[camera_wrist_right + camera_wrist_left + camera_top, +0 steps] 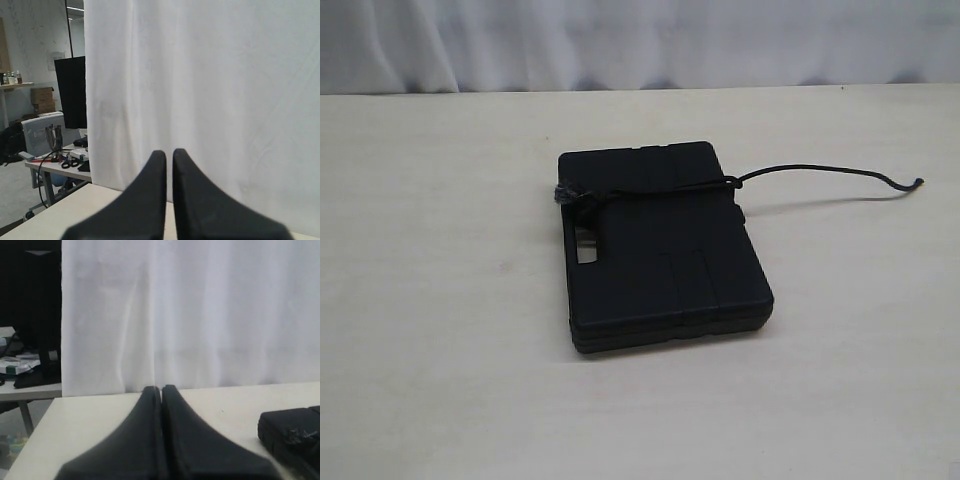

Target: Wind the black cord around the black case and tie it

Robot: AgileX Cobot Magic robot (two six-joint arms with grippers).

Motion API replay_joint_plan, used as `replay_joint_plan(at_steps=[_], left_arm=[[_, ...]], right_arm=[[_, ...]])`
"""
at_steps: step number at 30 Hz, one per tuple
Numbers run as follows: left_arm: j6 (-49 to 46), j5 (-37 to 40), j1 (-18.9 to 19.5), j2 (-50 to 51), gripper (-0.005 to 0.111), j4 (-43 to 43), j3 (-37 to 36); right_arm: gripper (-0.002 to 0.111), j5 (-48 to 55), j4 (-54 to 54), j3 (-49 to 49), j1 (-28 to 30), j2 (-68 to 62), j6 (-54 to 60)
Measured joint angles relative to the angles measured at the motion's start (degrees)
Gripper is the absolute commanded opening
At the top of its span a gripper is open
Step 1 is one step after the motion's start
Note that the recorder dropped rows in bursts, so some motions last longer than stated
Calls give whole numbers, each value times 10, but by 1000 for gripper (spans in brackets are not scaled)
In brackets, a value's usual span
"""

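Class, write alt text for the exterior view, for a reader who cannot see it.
A flat black case lies on a pale table, a black cord crossing its far end and trailing off to the right. White curtain behind.

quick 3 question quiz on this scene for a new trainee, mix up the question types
1. True or false: the cord already crosses the top of the case.
2. In the exterior view, to which side of the case does the cord's free end trail? A) left B) right C) toward the camera
3. Fill in: the left gripper and the right gripper are both ____, holding nothing.

Key: 1 true; 2 B; 3 shut
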State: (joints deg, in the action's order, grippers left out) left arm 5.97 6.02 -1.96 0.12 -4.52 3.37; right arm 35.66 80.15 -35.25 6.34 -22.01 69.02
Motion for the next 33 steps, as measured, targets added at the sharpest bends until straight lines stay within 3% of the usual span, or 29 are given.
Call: replay_joint_plan(at_steps=[8, 15, 21, 33], left_arm=[[-37, -6, -14, 0, 0, -5, -32], [-73, 47, -14, 0, 0, -21, -32], [-27, 112, -14, 0, 0, -33, -32], [-3, 118, -14, 0, 0, -35, -32]], right_arm=[[4, 0, 0, 0, 0, 0, 0], [4, 0, 0, 0, 0, 0, -1], [4, 0, 0, 0, 0, 0, -1], [4, 0, 0, 0, 0, 0, -1]])
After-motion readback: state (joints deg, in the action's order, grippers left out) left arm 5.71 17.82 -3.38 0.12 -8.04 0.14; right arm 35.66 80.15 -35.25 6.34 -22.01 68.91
